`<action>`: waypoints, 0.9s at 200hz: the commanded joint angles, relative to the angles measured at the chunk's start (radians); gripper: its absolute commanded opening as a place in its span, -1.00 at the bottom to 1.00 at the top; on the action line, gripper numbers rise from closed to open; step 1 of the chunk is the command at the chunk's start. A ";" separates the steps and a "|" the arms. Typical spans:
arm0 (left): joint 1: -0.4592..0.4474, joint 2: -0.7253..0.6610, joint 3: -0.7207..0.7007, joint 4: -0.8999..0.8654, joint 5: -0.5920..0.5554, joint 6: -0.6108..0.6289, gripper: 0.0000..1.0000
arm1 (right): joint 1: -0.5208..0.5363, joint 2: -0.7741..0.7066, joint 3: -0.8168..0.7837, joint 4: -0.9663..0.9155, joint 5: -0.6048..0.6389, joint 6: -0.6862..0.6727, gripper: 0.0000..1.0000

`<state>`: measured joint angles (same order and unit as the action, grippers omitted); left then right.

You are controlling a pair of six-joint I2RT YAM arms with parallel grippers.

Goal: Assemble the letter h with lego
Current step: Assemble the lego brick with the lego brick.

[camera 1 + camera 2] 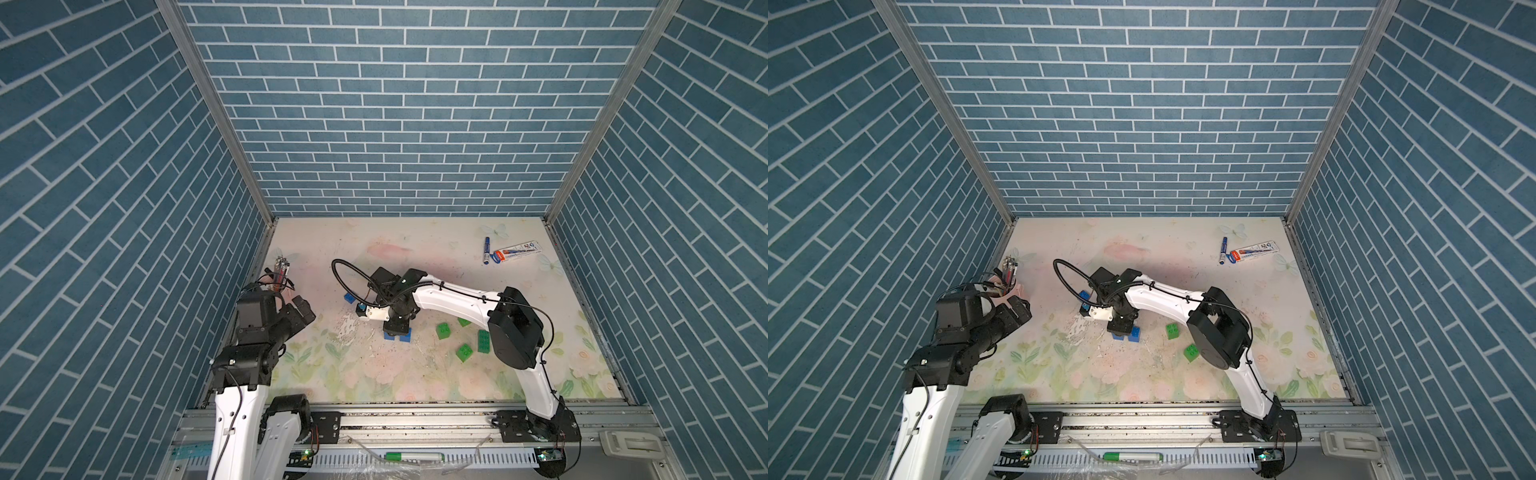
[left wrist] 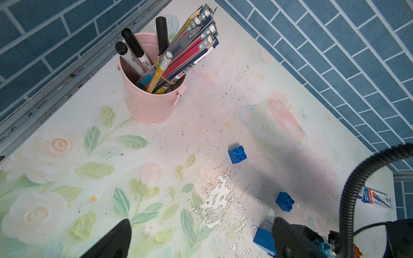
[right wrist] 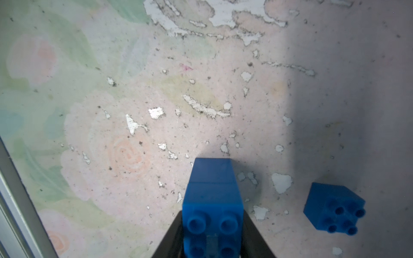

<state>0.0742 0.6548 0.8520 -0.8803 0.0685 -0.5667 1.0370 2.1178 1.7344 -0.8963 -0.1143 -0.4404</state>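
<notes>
A two-armed robot works over a table covered in a matte, faded print of pale roses and leaves, scuffed and flaking to white near the middle. Near the table's centre the right gripper points down and clasps a blue stack. The stack is two square, glossy plastic bricks pressed one on the other, with a thin seam between them and four round hollow studs on top. The gripper's dark fingers lie against two opposite sides of the upper brick. The stack's foot seems to rest on the table, though that is hard to tell. A single blue brick stands studs-up near the stack. In both top views another blue brick sits just beside the gripper, and a loose blue brick lies farther back. To the right, beneath the right arm, are a green brick, a second green brick and a long green brick twice their length. A fourth green brick is half hidden by the arm. The left gripper hangs at the table's left edge, spread wide and holding nothing. It is near a smooth pink metal bucket stuffed with pens and pencils. At the back right lie a blue marker pen and a flat printed carton.
</notes>
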 commanded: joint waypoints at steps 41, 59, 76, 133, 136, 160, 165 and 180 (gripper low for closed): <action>0.009 0.003 -0.008 -0.002 -0.004 0.003 0.99 | 0.003 -0.002 0.018 -0.010 0.021 0.019 0.43; 0.009 0.006 -0.007 -0.003 -0.005 0.004 0.99 | 0.003 -0.012 0.019 -0.008 0.021 0.019 0.44; 0.009 0.008 -0.006 -0.004 -0.008 0.005 0.99 | 0.003 -0.029 0.018 -0.001 0.043 0.017 0.44; 0.009 0.047 0.000 -0.018 -0.016 0.001 0.99 | -0.009 -0.249 -0.055 0.147 0.033 0.074 0.45; 0.009 0.051 0.001 -0.017 -0.016 0.002 0.99 | -0.009 -0.270 -0.068 0.171 0.034 0.081 0.45; 0.007 0.091 0.008 -0.021 0.004 0.002 0.99 | -0.011 -0.444 -0.204 0.364 0.078 0.157 0.97; 0.006 0.101 0.011 -0.022 0.010 0.001 0.99 | -0.011 -0.476 -0.228 0.403 0.103 0.177 0.96; -0.006 0.140 0.027 -0.028 0.020 0.000 0.99 | -0.016 -0.551 -0.273 0.465 0.159 0.268 0.97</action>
<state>0.0742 0.7513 0.8520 -0.8814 0.0731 -0.5671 1.0290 1.6741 1.5230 -0.6113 -0.0410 -0.3260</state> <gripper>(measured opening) 0.994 0.984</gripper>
